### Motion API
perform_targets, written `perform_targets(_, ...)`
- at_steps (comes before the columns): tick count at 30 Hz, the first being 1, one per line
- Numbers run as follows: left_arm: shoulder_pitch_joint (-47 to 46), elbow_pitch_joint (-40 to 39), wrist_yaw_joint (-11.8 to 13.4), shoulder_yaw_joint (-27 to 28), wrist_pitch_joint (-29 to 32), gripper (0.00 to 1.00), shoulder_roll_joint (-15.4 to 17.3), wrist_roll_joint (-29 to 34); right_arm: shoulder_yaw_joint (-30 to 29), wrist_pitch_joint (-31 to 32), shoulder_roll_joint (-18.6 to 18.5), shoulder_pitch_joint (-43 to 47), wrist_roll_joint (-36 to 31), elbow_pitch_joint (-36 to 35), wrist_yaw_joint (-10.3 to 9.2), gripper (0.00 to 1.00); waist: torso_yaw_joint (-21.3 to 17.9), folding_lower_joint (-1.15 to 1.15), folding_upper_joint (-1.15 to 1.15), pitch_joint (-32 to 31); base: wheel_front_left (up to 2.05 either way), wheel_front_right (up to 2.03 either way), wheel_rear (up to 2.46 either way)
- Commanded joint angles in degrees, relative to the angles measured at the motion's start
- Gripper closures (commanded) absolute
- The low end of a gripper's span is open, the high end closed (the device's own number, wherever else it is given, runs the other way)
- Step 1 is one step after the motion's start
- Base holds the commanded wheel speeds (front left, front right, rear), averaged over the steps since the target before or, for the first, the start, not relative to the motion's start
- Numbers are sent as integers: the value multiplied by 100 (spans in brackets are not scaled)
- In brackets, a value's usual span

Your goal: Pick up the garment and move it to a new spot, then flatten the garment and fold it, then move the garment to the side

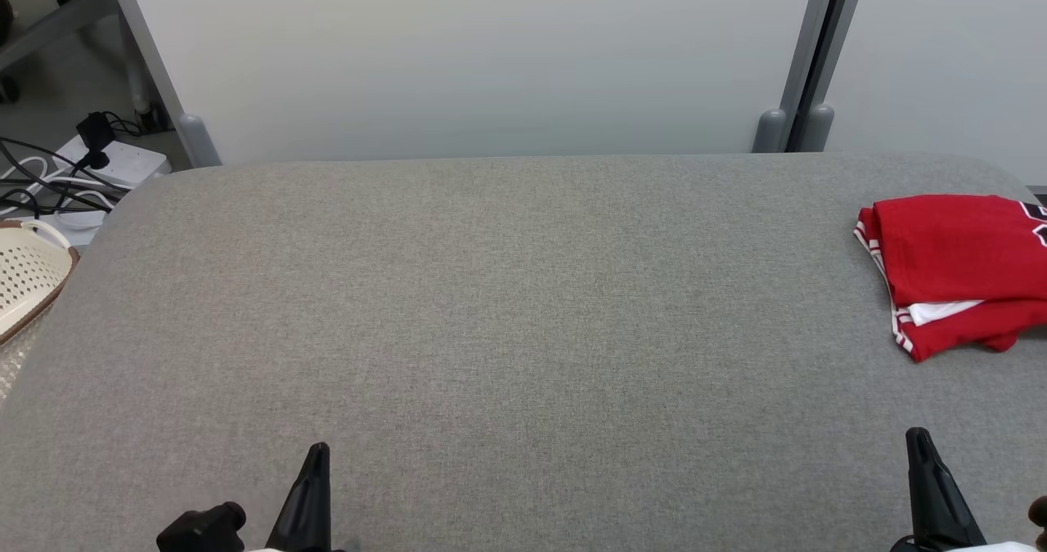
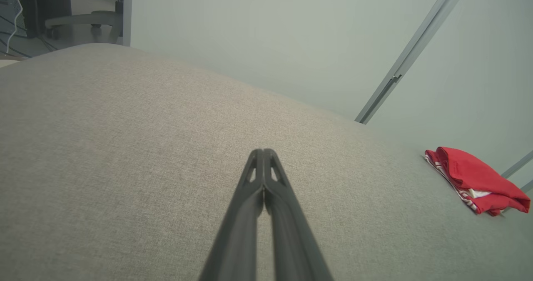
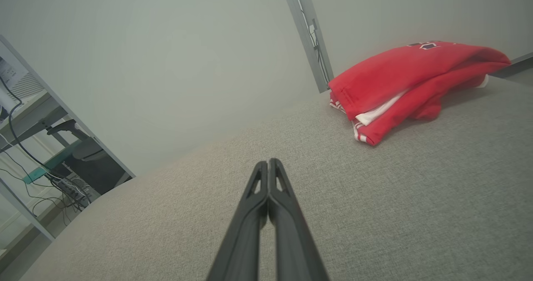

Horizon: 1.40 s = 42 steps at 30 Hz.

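**Garment (image 1: 957, 266) Lay Folded at Table's Right Side, Both Pincers Pressed Together**

The red garment sat as a folded stack on the grey table (image 1: 507, 307), far over on its right side and towards the back. In the head view its right end ran past the picture's edge. The right wrist view took in the whole stack, which was longer across than deep. Its long axis therefore ran roughly side to side, along the table's back edge. The end with white-striped trim pointed left, toward the table's middle. A strip of white cloth peeked out between the red layers on the near side, and the lowest layer reached closer to the robot than the top one. A dark and white print marked the top layer near the right end.

The left pincer (image 1: 317, 452) rose at the lower left of the head view. Its two dark fingers were pressed together, tips touching, with nothing between them. It was well apart from the garment. The right pincer (image 1: 918, 436) stood at the lower right, likewise pressed together and holding nothing. It was nearer the garment but clear of it.

A cream basket (image 1: 24, 274) with holes sat off the table's left side. Beyond it lay a white power strip (image 1: 114, 163) with a black plug and cables. A pale wall (image 1: 474, 53) with grey posts (image 1: 806, 53) stood behind the table.
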Motion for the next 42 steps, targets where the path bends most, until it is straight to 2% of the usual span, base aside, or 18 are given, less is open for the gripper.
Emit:
perform_targets(1, -347, -129, -48, 107, 27, 100, 33, -165, -11, 62, -54, -252, 161, -117, 0, 100, -1, -1, 0, 4, 0, 0, 0)
perform_targets(42, -725, 15, -304, 579, 693, 100, 56, -2829, -134, 730, -25, -740, 2693, 196, 0, 100, -37, -1, 0, 137, 0, 0, 0)
